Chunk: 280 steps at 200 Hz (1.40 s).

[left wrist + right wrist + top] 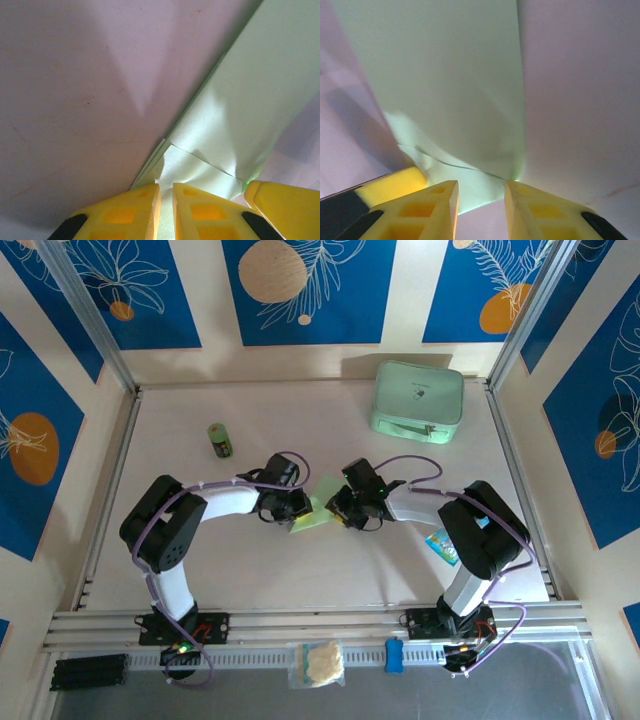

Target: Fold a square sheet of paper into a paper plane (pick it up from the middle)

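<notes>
My left gripper (pixel 166 192) nearly closed, over folded green paper (pixel 250 100) at table (pixel 300 420) centre. My right gripper (pixel 481 192) part open astride crease. Should press crease flat, keep edges aligned, no tugging.

robot lab test cell. pale counter (pixel 300 580) boxed in by an aluminium extrusion frame (pixel 320 621), left arm (pixel 165 525) and right arm (pixel 485 535) bolted to its front rail, blue leaf-print panels (pixel 350 300) as backdrop walls.
</notes>
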### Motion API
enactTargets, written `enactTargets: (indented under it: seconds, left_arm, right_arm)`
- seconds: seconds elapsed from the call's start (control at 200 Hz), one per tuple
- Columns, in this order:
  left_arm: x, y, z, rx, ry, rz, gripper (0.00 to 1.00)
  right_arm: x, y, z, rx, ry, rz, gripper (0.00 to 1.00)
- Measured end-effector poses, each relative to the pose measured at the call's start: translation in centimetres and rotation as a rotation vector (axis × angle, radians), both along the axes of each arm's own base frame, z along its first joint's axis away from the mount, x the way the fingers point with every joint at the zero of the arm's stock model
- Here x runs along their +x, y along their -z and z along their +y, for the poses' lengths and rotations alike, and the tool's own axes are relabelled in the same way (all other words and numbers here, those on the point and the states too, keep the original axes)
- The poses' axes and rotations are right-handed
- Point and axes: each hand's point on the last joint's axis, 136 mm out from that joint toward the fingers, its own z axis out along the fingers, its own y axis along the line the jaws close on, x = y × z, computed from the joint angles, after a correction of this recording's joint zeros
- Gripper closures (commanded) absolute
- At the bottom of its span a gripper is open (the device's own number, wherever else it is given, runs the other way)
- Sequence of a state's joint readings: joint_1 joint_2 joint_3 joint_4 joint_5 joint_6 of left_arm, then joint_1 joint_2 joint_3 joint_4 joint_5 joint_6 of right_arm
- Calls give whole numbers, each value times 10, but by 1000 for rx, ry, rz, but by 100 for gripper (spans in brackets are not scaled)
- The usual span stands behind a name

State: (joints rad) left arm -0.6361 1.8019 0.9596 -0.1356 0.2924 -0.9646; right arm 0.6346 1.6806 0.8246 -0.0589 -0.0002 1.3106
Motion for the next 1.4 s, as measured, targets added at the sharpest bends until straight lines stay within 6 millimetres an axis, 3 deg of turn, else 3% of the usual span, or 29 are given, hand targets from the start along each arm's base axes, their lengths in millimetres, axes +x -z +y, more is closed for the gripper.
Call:
enactTargets:
  seconds: [0.285,0.555,0.83,1.156,1.401]
  left_arm:
    - [0,1,0,0,0,0,82]
    - [-4,-5,-2,-25,1,10,78]
    - [-7,-36,-4,-70,25,-25,79]
    - [-20,-21,8,-5,42,20,86]
    - [-23,3,19,55,15,51,90]
  right_arm:
    - [7,-5,6,42,-5,-57,71]
    - [-1,-9,-13,-37,21,-45,71]
    - [-5,-20,-28,-98,18,-75,70]
    - [-7,-21,-30,-107,11,-75,67]
    - [-9,-20,-28,-90,6,-63,61]
